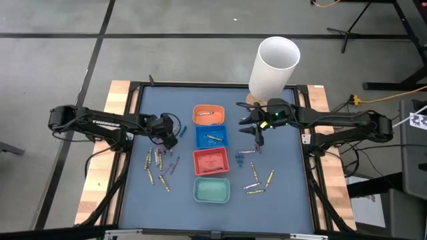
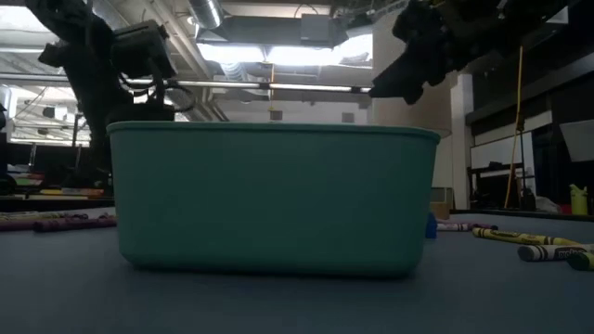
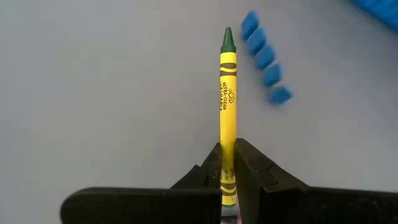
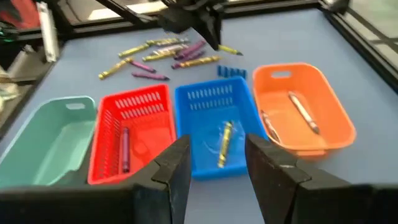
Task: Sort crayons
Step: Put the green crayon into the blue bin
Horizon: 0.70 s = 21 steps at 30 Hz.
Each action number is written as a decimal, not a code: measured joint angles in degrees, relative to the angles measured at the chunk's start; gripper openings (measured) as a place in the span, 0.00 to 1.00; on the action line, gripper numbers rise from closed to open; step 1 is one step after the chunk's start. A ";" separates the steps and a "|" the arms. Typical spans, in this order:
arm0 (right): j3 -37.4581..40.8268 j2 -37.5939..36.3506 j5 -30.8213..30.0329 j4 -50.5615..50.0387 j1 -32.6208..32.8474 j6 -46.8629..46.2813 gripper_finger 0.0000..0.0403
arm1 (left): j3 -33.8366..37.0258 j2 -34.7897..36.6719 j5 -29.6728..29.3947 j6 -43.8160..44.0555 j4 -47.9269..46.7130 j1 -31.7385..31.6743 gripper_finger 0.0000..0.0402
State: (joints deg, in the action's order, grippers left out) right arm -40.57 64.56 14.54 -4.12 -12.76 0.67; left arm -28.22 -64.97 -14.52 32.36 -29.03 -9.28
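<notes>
Crayons lie in two loose groups on the blue mat: one left of the trays (image 1: 160,163), one at the right (image 1: 257,179). My left gripper (image 1: 170,133) hangs over the left group's far end, shut on a yellow-wrapped, green-tipped crayon (image 3: 227,93). My right gripper (image 4: 216,171) hovers open near the blue tray (image 1: 211,137), nothing between its fingers. That tray holds a yellow crayon (image 4: 224,142). The orange tray (image 4: 305,115) holds a few crayons, and the red tray (image 4: 127,134) holds a purple one. My left gripper pinches the crayon's blunt back end (image 3: 227,177) between its two fingers. The crayon lies along the fingers and sticks out ahead of them, slanting down toward the mat, green tip foremost. Whether the tip touches the mat does not show.
Four small trays stand in a column at the mat's middle: orange, blue, red and, nearest, teal (image 1: 211,190). A tall white cylinder (image 1: 273,67) stands at the far right. A row of small blue pieces (image 3: 264,59) lies beside the held crayon. Wooden strips (image 1: 120,93) edge the table.
</notes>
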 joint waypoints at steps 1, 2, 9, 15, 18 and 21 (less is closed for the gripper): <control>0.01 -0.62 -0.55 -1.52 -0.01 0.21 0.37 | -0.52 0.00 0.02 -0.02 -0.07 0.02 0.01; 0.01 -1.15 -1.27 -2.77 -0.01 0.79 0.37 | -1.07 0.00 0.02 -0.04 -0.02 0.02 0.01; 0.01 -2.73 -5.09 -10.69 0.01 2.68 0.37 | -4.36 0.04 0.09 -2.67 2.47 0.02 0.01; 0.01 -2.69 -5.12 -15.66 0.01 2.39 0.37 | -4.51 0.04 1.04 -3.15 13.56 0.05 0.01; 0.01 -2.69 -5.11 -18.20 0.01 1.09 0.37 | -4.51 0.04 2.22 -4.97 19.02 0.13 0.01; 0.01 -2.69 -5.11 -20.67 0.01 0.76 0.37 | -4.53 -0.11 2.33 -7.22 24.41 0.81 0.01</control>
State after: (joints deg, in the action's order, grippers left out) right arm -40.56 61.87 9.43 -24.79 -12.75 1.43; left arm -32.75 -65.08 -12.19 25.14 -4.62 -8.47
